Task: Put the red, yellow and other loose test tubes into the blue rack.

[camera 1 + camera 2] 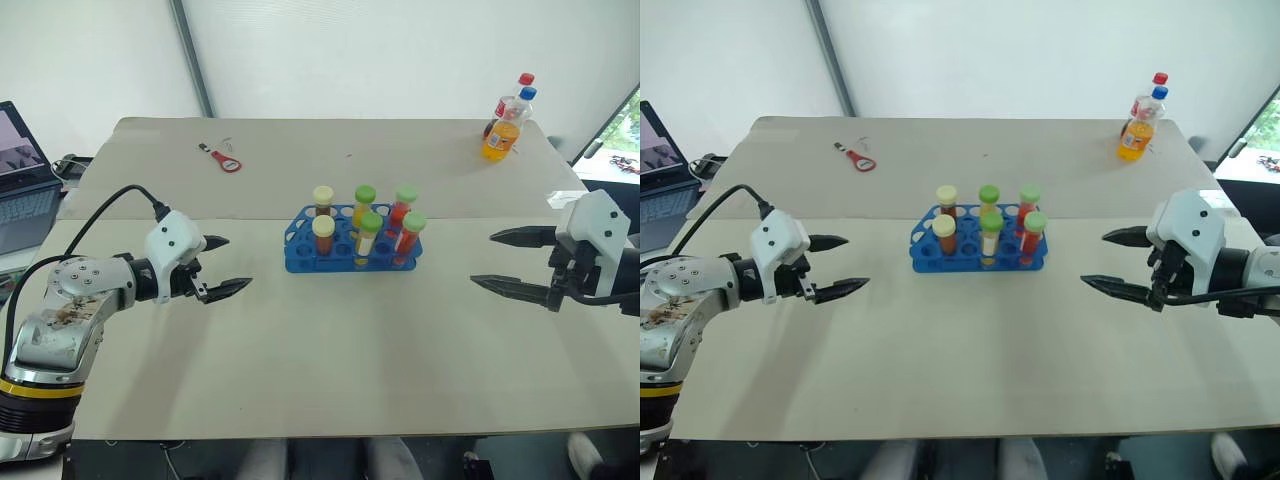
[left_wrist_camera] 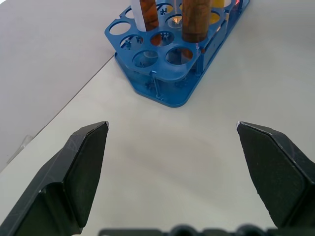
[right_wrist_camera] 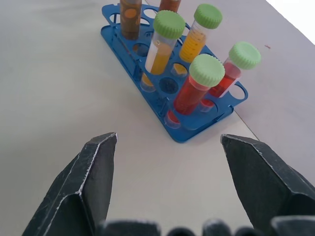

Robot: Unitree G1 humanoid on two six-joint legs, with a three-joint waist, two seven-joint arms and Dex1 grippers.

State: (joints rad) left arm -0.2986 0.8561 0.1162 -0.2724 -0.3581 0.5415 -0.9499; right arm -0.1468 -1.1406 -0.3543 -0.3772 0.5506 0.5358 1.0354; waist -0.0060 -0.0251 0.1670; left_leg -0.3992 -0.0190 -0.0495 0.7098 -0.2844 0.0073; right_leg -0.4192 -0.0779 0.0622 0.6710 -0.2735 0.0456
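Note:
The blue rack [image 1: 305, 262] stands at the middle of the table with several test tubes upright in its holes. Two red tubes with green caps [image 3: 197, 88] fill its right end, and two yellow tubes with green caps [image 3: 197, 37] stand mid-rack. Two amber-brown tubes with cream caps [image 1: 323, 232] occupy the left end. My left gripper [image 1: 238, 262] hovers left of the rack, open and empty, pointing toward it. My right gripper [image 1: 481, 259] hovers to the rack's right, also open and empty. In the left wrist view the rack [image 2: 167, 93] lies ahead of the spread fingers [image 2: 83, 162].
An orange soda bottle with a blue cap [image 1: 503, 135] and a red-capped bottle [image 1: 515, 95] stand at the far right corner. A small red tool [image 1: 227, 160] lies at the far left of the table. A laptop [image 1: 20, 190] sits beyond the left edge.

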